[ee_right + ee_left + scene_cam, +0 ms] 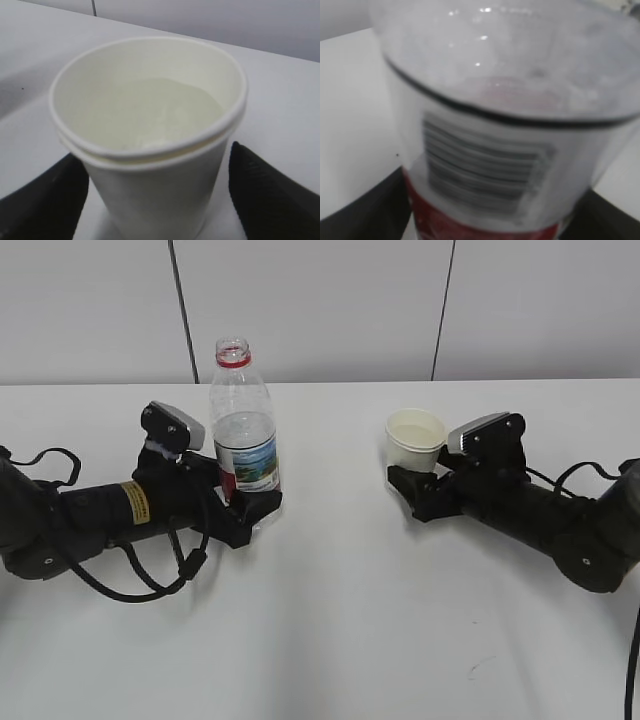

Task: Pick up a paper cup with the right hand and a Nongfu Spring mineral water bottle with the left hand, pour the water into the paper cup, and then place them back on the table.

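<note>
The left tool [245, 512] is lying low, jaws bracketing the upright Nongfu Spring bottle [243, 430] at left; the right tool [415, 490] is lying low, jaws spread beside the water-filled paper cup [416, 439], both standing on the tabletop [340, 640].

No wording is legible; the bottle label [485, 170] shows a blurred barcode and a blue landscape picture.

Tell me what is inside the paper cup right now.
The paper cup holds clear liquid, filling it partway; the right wrist view shows its surface well below the rim. The cup's bottom cannot be made out through it, and nothing else shows inside.
</note>
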Action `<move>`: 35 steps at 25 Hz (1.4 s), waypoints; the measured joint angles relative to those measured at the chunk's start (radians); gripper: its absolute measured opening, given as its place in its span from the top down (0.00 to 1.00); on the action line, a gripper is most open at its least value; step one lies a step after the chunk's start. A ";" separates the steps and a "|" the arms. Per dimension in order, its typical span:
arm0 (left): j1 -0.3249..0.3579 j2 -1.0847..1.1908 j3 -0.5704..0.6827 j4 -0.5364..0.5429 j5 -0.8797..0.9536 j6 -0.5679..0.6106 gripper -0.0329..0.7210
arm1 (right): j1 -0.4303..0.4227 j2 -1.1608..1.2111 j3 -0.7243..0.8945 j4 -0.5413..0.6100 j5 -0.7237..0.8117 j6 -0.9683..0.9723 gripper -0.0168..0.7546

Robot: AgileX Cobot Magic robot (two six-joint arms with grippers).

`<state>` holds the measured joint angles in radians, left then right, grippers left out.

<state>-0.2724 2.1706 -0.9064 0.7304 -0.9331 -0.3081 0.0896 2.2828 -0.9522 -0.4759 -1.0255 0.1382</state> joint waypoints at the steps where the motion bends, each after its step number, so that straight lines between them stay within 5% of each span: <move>1: 0.000 0.000 0.001 0.000 0.004 0.000 0.29 | 0.000 0.000 0.008 0.000 0.000 0.001 0.13; 8: 0.031 -0.071 0.100 -0.002 0.046 0.000 0.28 | 0.000 -0.041 0.132 0.064 -0.004 -0.002 0.13; 16: 0.113 -0.191 0.146 -0.077 0.213 0.000 0.28 | -0.009 -0.176 0.295 0.284 -0.050 -0.070 0.13; 25: 0.252 -0.331 0.151 -0.190 0.359 0.000 0.28 | -0.150 -0.239 0.326 0.368 -0.045 -0.053 0.15; 35: 0.324 -0.419 0.009 -0.238 0.933 0.000 0.28 | -0.207 -0.334 0.309 0.303 0.327 0.016 0.17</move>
<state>0.0519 1.7518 -0.8977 0.4922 0.0000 -0.3081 -0.1178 1.9492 -0.6429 -0.1729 -0.6988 0.1543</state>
